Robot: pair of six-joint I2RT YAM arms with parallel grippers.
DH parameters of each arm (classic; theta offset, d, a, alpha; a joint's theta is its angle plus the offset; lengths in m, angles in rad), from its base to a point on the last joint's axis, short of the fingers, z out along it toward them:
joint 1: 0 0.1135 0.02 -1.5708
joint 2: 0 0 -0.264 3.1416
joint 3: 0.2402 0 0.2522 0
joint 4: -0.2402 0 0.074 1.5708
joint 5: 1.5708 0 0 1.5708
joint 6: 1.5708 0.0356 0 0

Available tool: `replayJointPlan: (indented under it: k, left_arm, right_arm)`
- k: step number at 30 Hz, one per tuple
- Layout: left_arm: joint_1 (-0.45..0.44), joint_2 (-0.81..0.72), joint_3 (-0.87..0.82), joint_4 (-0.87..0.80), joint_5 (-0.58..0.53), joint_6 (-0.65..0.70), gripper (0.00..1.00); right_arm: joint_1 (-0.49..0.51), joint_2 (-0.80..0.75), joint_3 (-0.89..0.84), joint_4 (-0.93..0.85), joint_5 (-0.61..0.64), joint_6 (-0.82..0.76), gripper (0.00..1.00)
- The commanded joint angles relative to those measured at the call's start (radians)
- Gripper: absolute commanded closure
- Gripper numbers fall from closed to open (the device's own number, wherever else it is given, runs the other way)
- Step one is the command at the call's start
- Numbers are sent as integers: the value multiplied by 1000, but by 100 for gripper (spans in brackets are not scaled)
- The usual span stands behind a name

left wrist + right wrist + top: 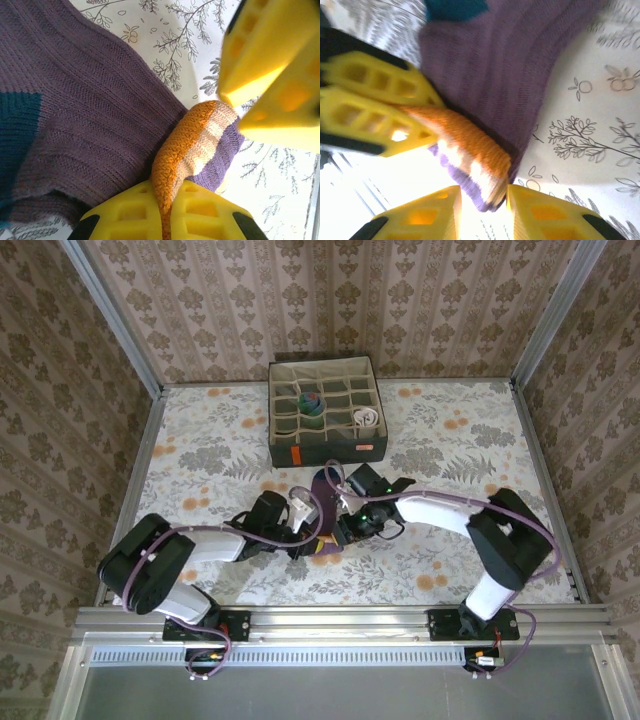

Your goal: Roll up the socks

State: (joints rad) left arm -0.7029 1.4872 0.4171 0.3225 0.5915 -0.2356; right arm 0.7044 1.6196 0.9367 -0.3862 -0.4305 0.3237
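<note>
We see the left gripper with its yellow fingers pressed together on the orange, cream and violet striped cuff of a purple ribbed knit sock. The cuff is pinched into a fold that rises straight out from between the tips. The rest of the sock spreads flat away from those fingers, with a teal patch off to one side.

The right gripper faces it from the other side. Its fingers are parted, and the free end of the same cuff lies in the gap, against one pad and loose from the other. The two pairs of tips stand just beside each other, with only the bunched cuff between them, so each crowds the other's approach.

Beneath the sock lies a white table covering printed with grey leaves and orange flowers. Well beyond both grippers stands a grey fabric box with many compartments. It holds a rolled blue-green striped sock and a rolled white sock in separate cells.
</note>
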Motion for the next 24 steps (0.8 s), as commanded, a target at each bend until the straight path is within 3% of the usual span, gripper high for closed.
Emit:
replayJointPlan:
  k: [1,6,9,11,18,24]
  left_arm:
    - [10,68,-13,-76,-10,-26,100]
    - [20,105,15,-99,14,-22,100]
    - [30,118,24,-108,28,-26,100]
    - [38,126,23,-101,41,-37,100]
    - [54,145,30,-114,97,-56,100]
    - [60,170,33,-114,130,-53,100]
  right_arm:
    - [32,-132,-22,45,97,-123,70]
    - [137,-272,-64,26,256,-403,69]
    - [192,-305,-112,45,369,-556,57]
    - [222,-308,-145,68,424,-647,55]
    - [330,-247,-241,236,620,-945,48]
    - [351,-114,-211,309,696,-1048,48]
